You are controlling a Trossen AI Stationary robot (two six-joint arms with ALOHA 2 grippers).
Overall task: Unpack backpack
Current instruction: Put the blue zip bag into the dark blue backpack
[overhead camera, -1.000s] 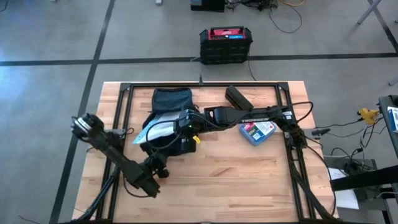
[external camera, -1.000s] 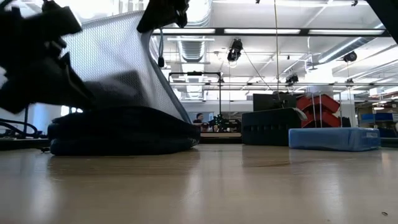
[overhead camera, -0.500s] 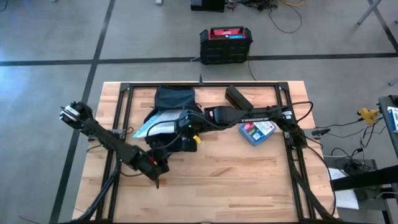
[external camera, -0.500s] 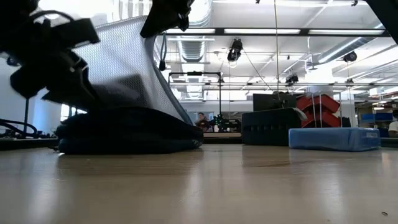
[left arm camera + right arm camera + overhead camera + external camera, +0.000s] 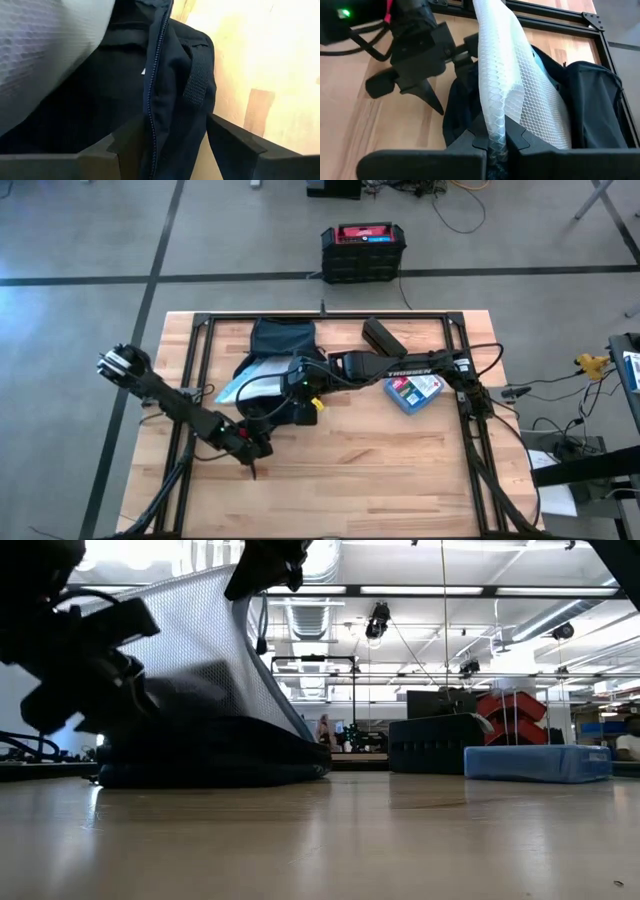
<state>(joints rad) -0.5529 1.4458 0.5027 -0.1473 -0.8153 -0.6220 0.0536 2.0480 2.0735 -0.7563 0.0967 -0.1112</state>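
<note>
The dark navy backpack (image 5: 277, 345) lies flat on the table, its open zipped mouth toward the near edge. A white mesh piece (image 5: 512, 80) rises out of the mouth, and my right gripper (image 5: 492, 141) is shut on it above the backpack (image 5: 200, 755). My left gripper (image 5: 170, 145) is open at the backpack's near edge. One finger (image 5: 125, 142) stands over the dark inside and the other (image 5: 232, 142) over the bare wood. The zipper edge (image 5: 152, 105) and a webbing strap (image 5: 197, 75) lie between them; I cannot tell whether the fingers touch. My right gripper pinches the white mesh at its upper end (image 5: 494, 127) between its two fingers, the mesh gathered into a fold there. The mesh (image 5: 200, 640) slants down from the fingers into the backpack, drawn fairly taut and lifted off the table.
A blue box with a red label (image 5: 412, 392) lies right of the backpack, and a black flat case (image 5: 383, 337) lies at the far side. Black frame rails (image 5: 200, 360) run along the table's edges. A black crate with a red top (image 5: 362, 248) stands on the floor beyond.
My left gripper has moved from the near left of the table toward the backpack's near edge and now stands with its open fingers at the zipped mouth. My right gripper has kept the mesh lifted.
</note>
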